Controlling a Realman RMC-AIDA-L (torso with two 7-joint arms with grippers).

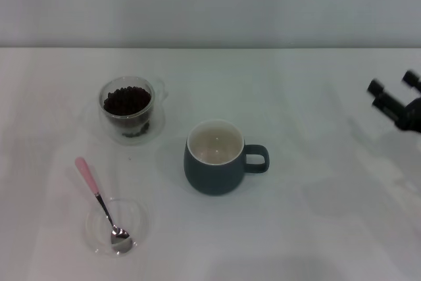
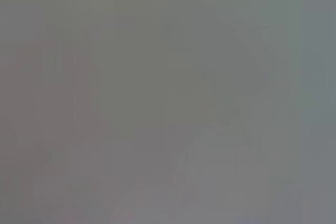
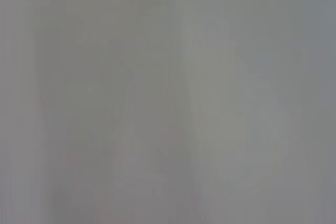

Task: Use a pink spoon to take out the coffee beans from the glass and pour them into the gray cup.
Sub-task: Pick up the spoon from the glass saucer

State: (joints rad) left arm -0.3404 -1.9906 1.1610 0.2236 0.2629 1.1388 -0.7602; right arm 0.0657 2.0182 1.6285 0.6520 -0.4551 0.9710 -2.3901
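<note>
One right gripper (image 1: pixel 393 94) hangs well right of the gray cup (image 1: pixel 214 158), fingers spread and empty. The pink spoon (image 1: pixel 100 201) rests bowl-down in a clear dish (image 1: pixel 135 218), left of the cup, handle free for grasping. The glass (image 1: pixel 128 108) of coffee beans (image 1: pixel 126 100) stands behind-left.

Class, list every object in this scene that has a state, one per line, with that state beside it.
glass: upright, holding coffee beans
gray cup: upright, no beans visible inside, handle toward the robot's right
pink spoon: unheld, bowl resting in the clear dish
right gripper: open, at the table's right edge, holding nothing
left gripper: out of view
</note>
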